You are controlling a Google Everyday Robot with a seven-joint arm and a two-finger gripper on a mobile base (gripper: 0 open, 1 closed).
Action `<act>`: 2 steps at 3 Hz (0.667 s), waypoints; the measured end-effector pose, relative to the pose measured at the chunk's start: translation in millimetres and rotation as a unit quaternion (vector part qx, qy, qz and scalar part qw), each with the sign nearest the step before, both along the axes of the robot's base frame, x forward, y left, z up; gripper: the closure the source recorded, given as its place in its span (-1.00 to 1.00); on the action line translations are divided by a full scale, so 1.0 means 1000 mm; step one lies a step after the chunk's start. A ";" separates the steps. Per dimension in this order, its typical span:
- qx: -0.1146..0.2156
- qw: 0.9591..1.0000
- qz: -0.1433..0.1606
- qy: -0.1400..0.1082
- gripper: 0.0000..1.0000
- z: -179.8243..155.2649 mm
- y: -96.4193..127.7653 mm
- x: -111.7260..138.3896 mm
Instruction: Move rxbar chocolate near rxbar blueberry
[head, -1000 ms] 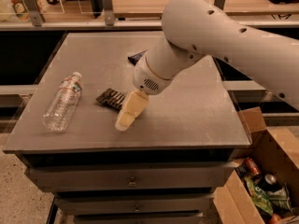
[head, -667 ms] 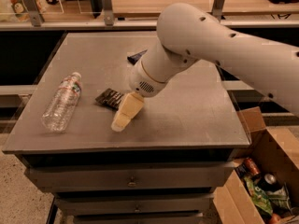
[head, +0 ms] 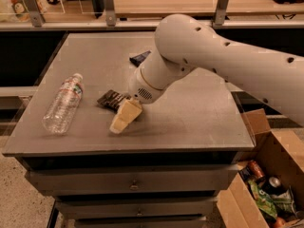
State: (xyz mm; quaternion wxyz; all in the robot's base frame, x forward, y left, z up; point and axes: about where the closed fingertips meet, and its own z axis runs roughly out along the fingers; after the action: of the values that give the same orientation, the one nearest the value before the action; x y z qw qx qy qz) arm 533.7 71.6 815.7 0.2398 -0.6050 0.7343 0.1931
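**A:** In the camera view, where is the tool?

**B:** The tool [head: 122, 119] is low over the front of the table [head: 199, 120], slanted down. Its tip is right at the rxbar chocolate [head: 110, 99]. I cannot tell if it is touching or just beside, but the tool is still mostly open and closing.

**A:** And the bar itself?

**B:** It lies flat on the table between the water bottle [head: 63, 103] and the tool, not lifted. The rxbar blueberry [head: 140, 58] lies farther back, partly behind the arm and well apart.

**A:** Why that slant?

**B:** My guess is that a flat wrapper gives little to pinch, so a low angle reaches its edge. The bottle lies off to the left, out of the path back to the blueberry bar.
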 end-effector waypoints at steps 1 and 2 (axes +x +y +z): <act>-0.008 1.000 -0.003 -0.003 -0.20 -0.002 0.002 -0.001; -0.012 1.000 -0.006 -0.004 0.27 -0.001 0.000 -0.001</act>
State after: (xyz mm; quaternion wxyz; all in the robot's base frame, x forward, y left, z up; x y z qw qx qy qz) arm 532.6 71.3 814.3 0.2369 -0.6040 0.7393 0.1803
